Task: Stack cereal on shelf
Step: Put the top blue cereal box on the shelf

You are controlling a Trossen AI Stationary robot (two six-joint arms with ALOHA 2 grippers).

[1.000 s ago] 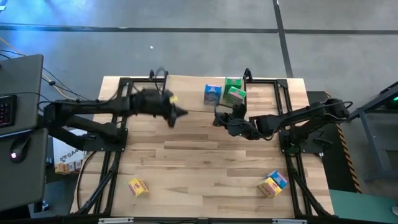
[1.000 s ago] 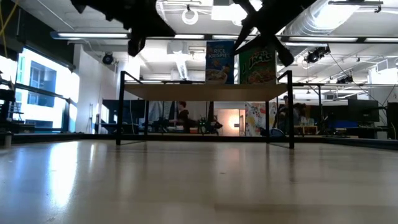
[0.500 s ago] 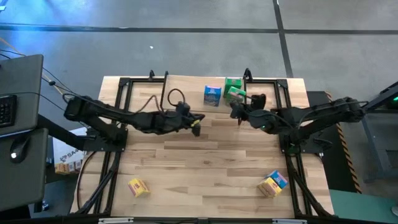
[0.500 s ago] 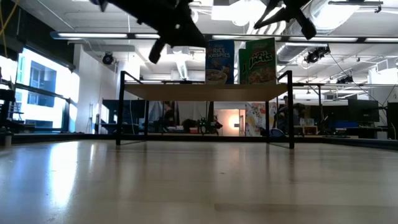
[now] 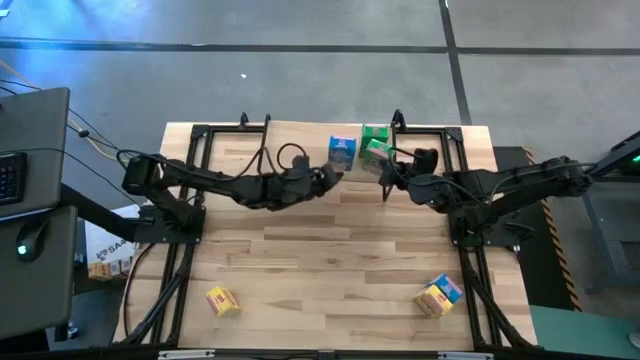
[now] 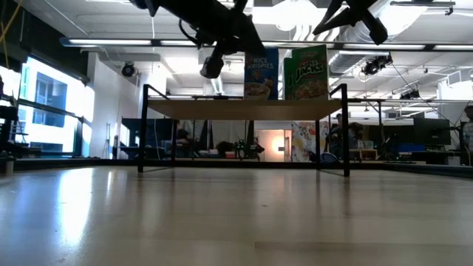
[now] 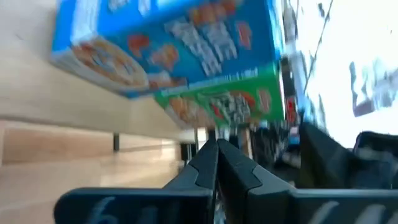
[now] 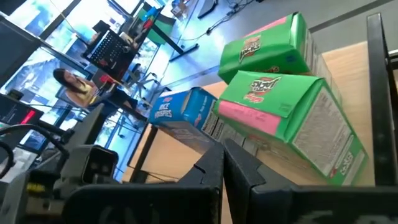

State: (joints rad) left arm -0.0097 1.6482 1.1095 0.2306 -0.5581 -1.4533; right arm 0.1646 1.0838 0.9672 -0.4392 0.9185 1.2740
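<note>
On the shelf (image 5: 300, 128) stand a blue cereal box (image 5: 342, 152) and two green cereal boxes (image 5: 377, 147), the near one partly hiding the other. The left gripper (image 5: 333, 176), fingers pressed together, hangs just beside the blue box; the right gripper (image 5: 385, 175), also closed and empty, sits by the green ones. Three more boxes lie on the counter (image 5: 320, 260): a yellow box (image 5: 221, 300) and a yellow-and-blue pair (image 5: 440, 295) whose shared edge is hard to make out.

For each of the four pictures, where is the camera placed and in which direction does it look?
High view: above, looking straight down at the table; both arms show.
Low view: at table height, looking level at the shelf; arms overhead.
Left wrist view: behind the shut left gripper, facing the blue box.
Right wrist view: behind the shut right gripper, facing the green boxes.
All four share the blue box.
</note>
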